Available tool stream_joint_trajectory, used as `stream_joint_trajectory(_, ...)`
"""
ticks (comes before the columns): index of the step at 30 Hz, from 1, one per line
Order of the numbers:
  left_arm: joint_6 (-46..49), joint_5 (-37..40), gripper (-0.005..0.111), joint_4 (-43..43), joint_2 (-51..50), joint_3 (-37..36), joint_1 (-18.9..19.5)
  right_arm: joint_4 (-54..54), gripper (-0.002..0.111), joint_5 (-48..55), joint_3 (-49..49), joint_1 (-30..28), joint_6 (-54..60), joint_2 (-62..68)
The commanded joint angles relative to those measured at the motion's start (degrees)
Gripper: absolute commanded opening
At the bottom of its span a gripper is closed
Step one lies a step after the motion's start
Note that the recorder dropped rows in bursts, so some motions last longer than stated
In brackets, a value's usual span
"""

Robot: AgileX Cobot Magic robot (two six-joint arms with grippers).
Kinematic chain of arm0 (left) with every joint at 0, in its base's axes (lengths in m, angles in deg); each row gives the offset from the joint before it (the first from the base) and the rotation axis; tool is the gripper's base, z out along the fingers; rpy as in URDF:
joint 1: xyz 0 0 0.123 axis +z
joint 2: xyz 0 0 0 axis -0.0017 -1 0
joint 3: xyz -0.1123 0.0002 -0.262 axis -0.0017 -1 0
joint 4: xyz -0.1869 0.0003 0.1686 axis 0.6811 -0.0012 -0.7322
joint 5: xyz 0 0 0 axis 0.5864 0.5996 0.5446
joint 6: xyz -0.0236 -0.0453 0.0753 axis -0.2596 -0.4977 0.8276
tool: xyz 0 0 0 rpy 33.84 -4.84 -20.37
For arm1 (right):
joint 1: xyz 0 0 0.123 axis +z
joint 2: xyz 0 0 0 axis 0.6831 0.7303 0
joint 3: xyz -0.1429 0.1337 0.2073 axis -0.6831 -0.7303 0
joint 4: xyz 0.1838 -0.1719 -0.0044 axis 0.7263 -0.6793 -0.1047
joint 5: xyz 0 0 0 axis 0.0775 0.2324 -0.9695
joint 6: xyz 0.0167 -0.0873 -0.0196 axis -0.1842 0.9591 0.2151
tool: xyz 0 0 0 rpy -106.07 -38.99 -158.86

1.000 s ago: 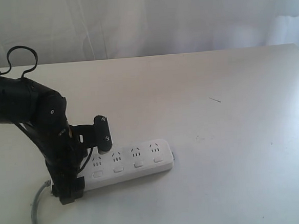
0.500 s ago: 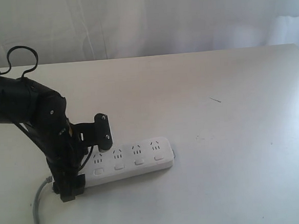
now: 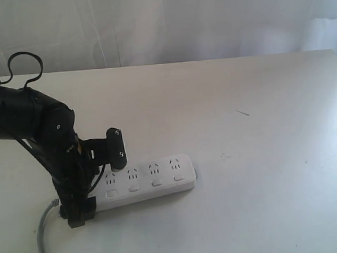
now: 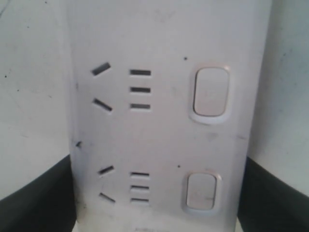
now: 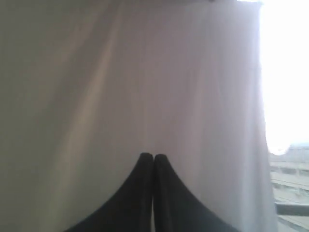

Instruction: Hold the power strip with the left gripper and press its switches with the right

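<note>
- The power strip (image 3: 152, 182) lies flat on the white table (image 3: 257, 155), near the front edge and toward the left corner.
- The left gripper (image 3: 80, 201) is clamped on its cord end, with a black finger (image 4: 36, 195) against each long side.
- The grey cord (image 3: 43, 233) trails off toward the front edge.
- Four switches (image 3: 134, 188) show beyond the claw, none touched.
- The right gripper (image 5: 153, 166) is up facing the curtain (image 5: 120, 72), tips pressed together and holding nothing.

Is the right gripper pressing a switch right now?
No, the right gripper is shut in mid-air, facing only a white curtain.
</note>
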Motion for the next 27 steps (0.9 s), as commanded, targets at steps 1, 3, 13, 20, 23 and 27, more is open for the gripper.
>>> stream_joint_trajectory(1,-0.7,-2.2,0.0,-0.3,-0.8,-0.8,0.1,-0.5,0.0,-9.9,-0.1,-0.5,-30.1,-0.3)
stream_joint_trajectory(3,-0.7,-2.2,0.0,-0.3,-0.8,-0.8,0.1,-0.5,0.0,-10.4,-0.1,-0.5,-44.5,-0.3)
stream_joint_trajectory(13,4.7,-1.2,0.0,3.4,-0.8,-0.8,0.1,-1.3,0.0,-8.9,-0.1,-0.5,-55.1,-0.3)
stream_joint_trajectory(20,12.1,-1.1,0.0,11.4,-0.8,-0.8,0.1,-0.2,0.0,-9.6,-0.1,-0.5,-55.1,-0.3)
stream_joint_trajectory(23,12.5,-0.7,0.0,13.3,-0.8,-0.8,0.1,-4.1,0.0,-9.6,-0.1,-0.5,-55.0,-0.3)
stream_joint_trajectory(27,13.0,0.2,0.0,13.9,-0.8,-0.8,0.1,-25.5,0.0,-0.7,4.9,-0.5,-58.7,-0.3)
